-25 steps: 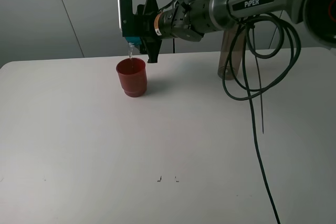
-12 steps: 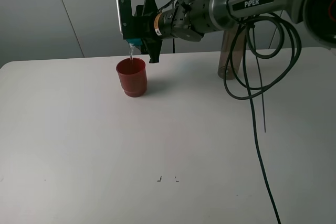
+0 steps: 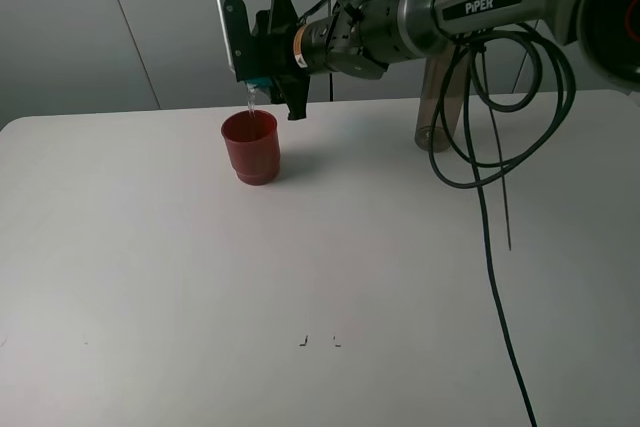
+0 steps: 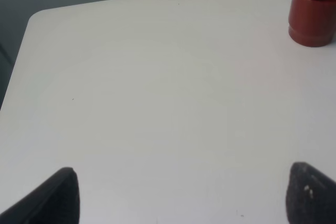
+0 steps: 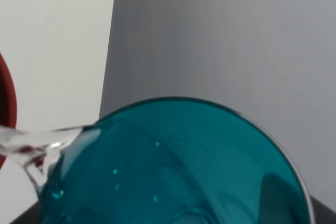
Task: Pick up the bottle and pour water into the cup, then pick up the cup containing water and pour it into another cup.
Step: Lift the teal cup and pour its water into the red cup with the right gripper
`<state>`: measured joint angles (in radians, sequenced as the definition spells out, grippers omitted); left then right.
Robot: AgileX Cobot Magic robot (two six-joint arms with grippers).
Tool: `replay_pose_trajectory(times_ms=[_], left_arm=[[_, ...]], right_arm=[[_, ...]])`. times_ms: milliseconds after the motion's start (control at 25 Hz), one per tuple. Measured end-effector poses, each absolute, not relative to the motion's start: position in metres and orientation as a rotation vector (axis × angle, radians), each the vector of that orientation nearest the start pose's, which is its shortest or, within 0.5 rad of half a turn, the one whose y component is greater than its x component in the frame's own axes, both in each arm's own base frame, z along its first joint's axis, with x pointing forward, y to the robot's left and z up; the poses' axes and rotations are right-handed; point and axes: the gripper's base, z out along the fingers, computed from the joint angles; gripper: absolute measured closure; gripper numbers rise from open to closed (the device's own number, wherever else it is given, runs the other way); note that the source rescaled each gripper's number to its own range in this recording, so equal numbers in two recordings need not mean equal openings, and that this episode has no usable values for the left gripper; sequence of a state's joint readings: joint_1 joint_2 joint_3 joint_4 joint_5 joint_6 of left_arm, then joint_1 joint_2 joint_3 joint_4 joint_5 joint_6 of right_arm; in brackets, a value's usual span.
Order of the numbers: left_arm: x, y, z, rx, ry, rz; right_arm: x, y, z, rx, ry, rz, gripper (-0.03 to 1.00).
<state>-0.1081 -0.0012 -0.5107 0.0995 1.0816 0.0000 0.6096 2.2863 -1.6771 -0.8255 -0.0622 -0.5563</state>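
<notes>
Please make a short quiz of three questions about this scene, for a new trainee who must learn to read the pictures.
1. True or false: the teal cup stands upright on the table.
2. Into what does the water stream fall? A) the red-brown cup B) the bottle C) the table
3. Fill in: the teal cup is held by the ____ end effector.

Key
1. False: it is tipped in the air above the red-brown cup.
2. A
3. right
</notes>
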Motion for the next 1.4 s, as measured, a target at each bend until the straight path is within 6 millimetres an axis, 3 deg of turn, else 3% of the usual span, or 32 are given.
replay_pose_trajectory(times_ms=[1400], left_arm=[[-0.0065, 0.0087, 0.2789, 0.104, 2.047, 0.052]], right_arm=[[0.4217, 0.3099, 0.1628, -1.924, 0.85, -0.587, 0.82]])
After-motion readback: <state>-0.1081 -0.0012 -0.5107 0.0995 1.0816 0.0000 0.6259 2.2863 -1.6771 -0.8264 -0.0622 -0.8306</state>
